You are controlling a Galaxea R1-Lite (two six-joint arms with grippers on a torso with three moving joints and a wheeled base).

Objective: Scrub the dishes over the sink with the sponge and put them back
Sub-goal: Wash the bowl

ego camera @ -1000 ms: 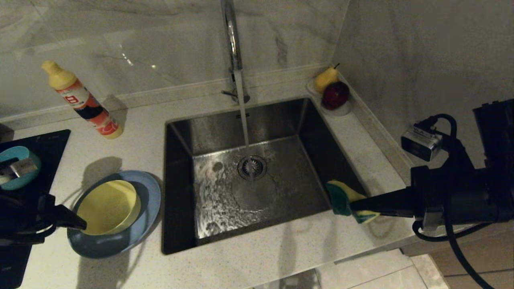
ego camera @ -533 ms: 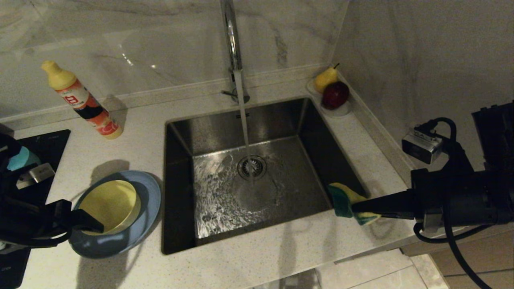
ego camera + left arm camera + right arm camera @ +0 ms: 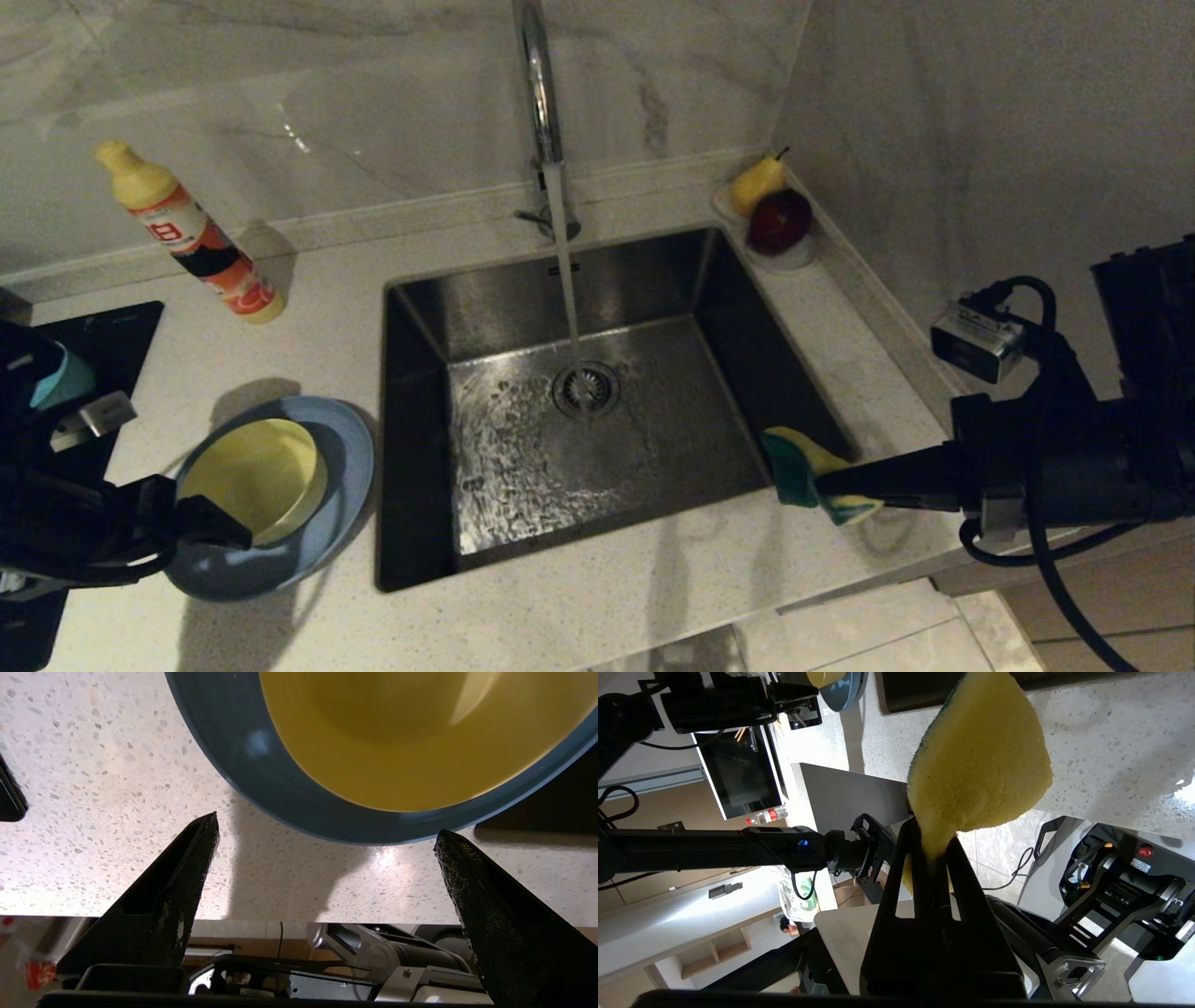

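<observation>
Speckled counter point(image 3: 579, 616): left hand point(image 3: 327, 840) spread beside plate point(image 3: 243, 765) rim.

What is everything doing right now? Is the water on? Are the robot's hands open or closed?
Tap: on, water running.
Sink: wet, no dishes inside.
Yellow bowl: upright, sitting in the plate.
Plate: flat on the counter.
Sponge: squeezed, held above the sink's edge.
Left gripper: open, beside the plate.
Right gripper: shut on the sponge.
Bottle: standing, capped.

- plate point(image 3: 331, 523): pale blue-grey
- bowl point(image 3: 250, 478) on it: yellow
- second bowl point(image 3: 67, 378): teal, mostly hidden, so perhaps
- sponge point(image 3: 808, 462): yellow and green
- sink point(image 3: 653, 448): brushed steel
- counter point(image 3: 597, 616): white, speckled
- bottle point(image 3: 191, 233): yellow cap, orange-white label
</observation>
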